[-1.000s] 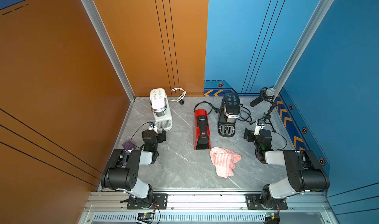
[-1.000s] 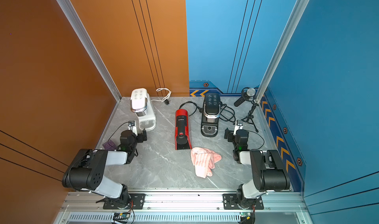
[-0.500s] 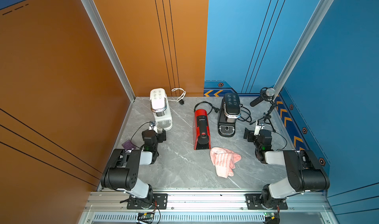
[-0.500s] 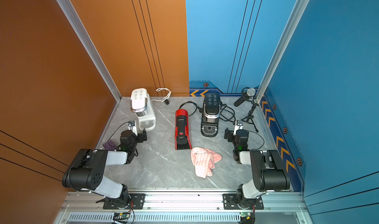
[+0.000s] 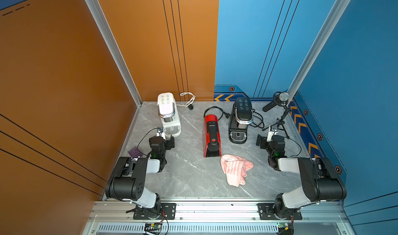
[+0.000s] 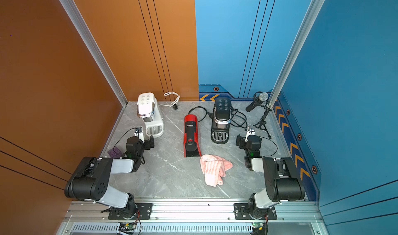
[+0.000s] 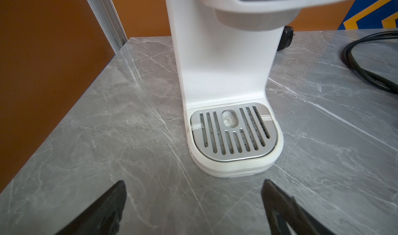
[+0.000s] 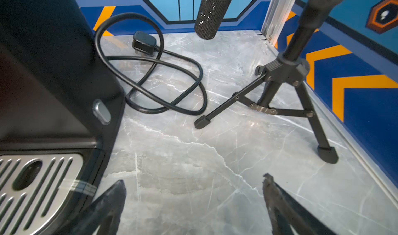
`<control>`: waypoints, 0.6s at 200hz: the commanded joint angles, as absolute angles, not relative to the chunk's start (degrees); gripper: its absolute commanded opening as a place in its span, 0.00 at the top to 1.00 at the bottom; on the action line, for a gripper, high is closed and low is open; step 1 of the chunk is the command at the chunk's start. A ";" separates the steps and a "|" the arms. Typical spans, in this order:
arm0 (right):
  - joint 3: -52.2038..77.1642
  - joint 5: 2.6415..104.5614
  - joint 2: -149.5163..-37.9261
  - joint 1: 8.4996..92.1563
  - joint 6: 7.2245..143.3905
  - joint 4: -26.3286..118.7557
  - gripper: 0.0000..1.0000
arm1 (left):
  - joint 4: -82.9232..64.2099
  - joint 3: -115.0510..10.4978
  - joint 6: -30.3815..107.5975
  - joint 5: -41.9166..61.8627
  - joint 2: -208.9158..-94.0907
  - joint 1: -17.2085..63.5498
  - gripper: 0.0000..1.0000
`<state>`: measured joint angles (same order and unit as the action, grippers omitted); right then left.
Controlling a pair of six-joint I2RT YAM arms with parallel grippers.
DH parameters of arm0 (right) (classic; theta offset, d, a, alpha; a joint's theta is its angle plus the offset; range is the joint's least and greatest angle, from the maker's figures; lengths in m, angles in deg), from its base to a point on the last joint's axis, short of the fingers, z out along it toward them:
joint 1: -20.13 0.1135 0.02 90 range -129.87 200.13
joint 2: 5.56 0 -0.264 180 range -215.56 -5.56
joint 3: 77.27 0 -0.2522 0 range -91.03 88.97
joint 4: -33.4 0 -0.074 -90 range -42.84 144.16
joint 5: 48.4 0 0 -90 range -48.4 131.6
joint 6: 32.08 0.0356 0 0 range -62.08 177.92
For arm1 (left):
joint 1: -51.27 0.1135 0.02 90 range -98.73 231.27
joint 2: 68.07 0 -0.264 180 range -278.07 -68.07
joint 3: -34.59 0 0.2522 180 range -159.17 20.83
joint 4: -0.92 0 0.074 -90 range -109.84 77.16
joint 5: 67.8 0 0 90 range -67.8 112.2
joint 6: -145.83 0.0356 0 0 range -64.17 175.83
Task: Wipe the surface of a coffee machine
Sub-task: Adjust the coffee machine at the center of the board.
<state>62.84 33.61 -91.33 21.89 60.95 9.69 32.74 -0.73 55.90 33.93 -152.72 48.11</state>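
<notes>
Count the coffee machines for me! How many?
3. The white coffee machine stands by the orange wall, the red coffee machine in the middle, the black coffee machine by the microphone. None seems hidden.

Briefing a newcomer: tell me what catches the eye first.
Three coffee machines line the back of the marble table: the white machine by the left gripper, the red machine mid-row, the black machine by the right gripper. A crumpled pink towel lies before the red machine, untouched; both grippers are open.
</notes>
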 commanded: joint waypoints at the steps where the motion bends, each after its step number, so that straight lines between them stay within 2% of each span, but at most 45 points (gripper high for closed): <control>1: 53.38 28.46 -86.64 22.90 61.49 27.59 0.00 | 20.86 -3.90 57.46 38.20 -141.66 45.62 0.02; 13: 50.50 24.86 -84.58 24.14 63.88 33.83 0.00 | 8.16 -7.49 55.00 39.55 -135.38 45.04 0.01; 32: 39.34 17.47 -83.28 25.69 75.09 57.48 0.00 | -13.32 -15.48 49.03 42.80 -127.81 44.57 0.01; 48: 33.36 19.38 -84.02 25.38 78.94 70.00 0.00 | -28.94 -23.00 45.05 44.81 -124.15 44.08 0.02; 68: 34.62 24.72 -80.95 22.75 86.08 72.01 0.00 | -36.24 -26.75 39.86 43.44 -118.73 43.79 0.02; 81: 37.54 25.37 -77.61 19.82 94.93 72.58 0.00 | -38.11 -26.64 30.76 44.49 -113.92 43.92 0.02; 101: 41.25 42.44 -74.48 10.62 98.87 68.32 0.00 | -40.38 -24.86 21.86 42.42 -105.78 45.70 0.01; 120: 41.33 47.01 -70.50 8.86 96.42 68.79 0.13 | -39.10 -23.92 23.91 36.59 -101.53 48.77 0.02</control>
<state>40.57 35.36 -74.77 10.85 91.86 64.90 -33.05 -25.24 29.98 41.75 -105.42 45.95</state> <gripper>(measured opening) 0.919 0.985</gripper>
